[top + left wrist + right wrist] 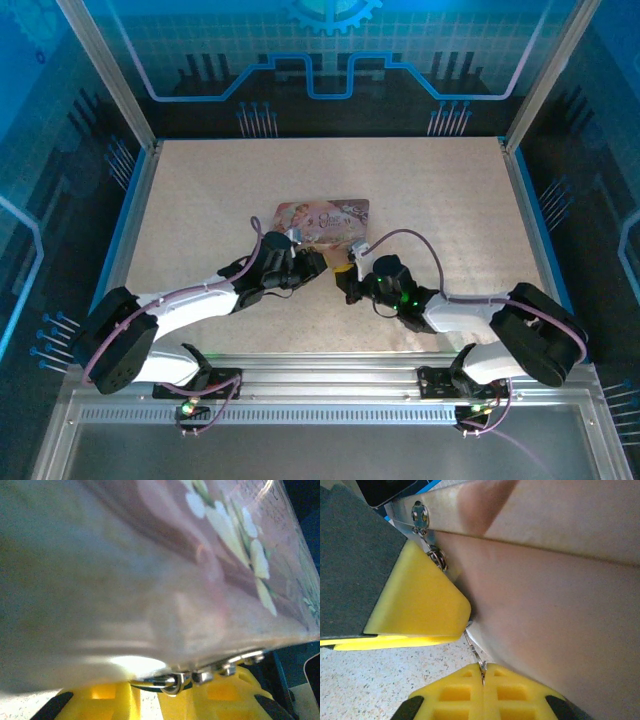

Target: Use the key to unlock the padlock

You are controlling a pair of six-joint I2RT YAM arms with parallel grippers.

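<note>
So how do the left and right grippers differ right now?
The right gripper is pinched shut on a thin grey sliver, apparently the key; the left gripper shows a narrow gap, its grip unclear. The left reaches the pink tin from the left, the right from the right. Both have yellow fingertips at the tin's near edge.

Pink illustrated rectangular tin (322, 222) lies flat at the centre of the speckled beige table (200, 180). Left gripper (312, 262) is at the tin's near edge. Yellow-tipped right gripper (348, 272) is just beside the near right corner. The two gripper tips are close together.
</note>
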